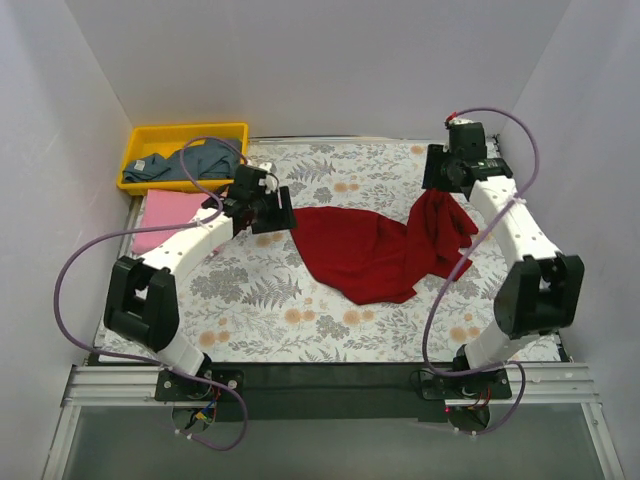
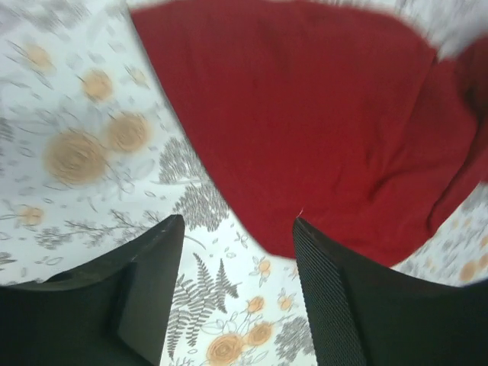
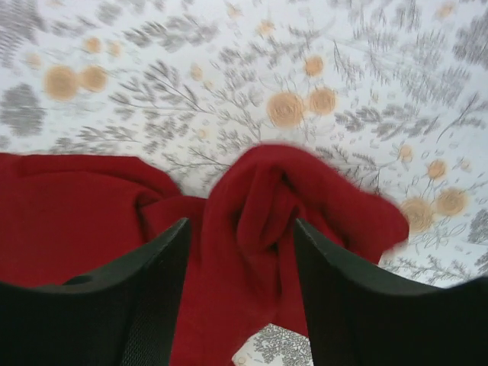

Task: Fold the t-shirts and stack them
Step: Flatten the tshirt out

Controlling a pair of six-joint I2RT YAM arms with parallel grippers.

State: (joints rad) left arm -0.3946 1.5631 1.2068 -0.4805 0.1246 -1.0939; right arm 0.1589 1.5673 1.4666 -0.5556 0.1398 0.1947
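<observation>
The large dark red t-shirt (image 1: 365,250) lies crumpled on the flowered tablecloth, its right part bunched up under my right gripper (image 1: 438,196). In the right wrist view the jaws stand wide apart around the raised red bunch (image 3: 263,206), and my right gripper (image 3: 238,225) is open. My left gripper (image 1: 278,214) is open and empty just off the shirt's left edge; in the left wrist view (image 2: 238,221) the red cloth (image 2: 320,114) lies ahead of the fingertips. A pink t-shirt (image 1: 165,215) lies at the left edge. A blue-grey t-shirt (image 1: 195,160) lies in the bin.
A yellow plastic bin (image 1: 150,138) stands at the back left corner. White walls close in the table on the left, back and right. The flowered tablecloth (image 1: 280,310) covers the table down to the arm bases at the near edge.
</observation>
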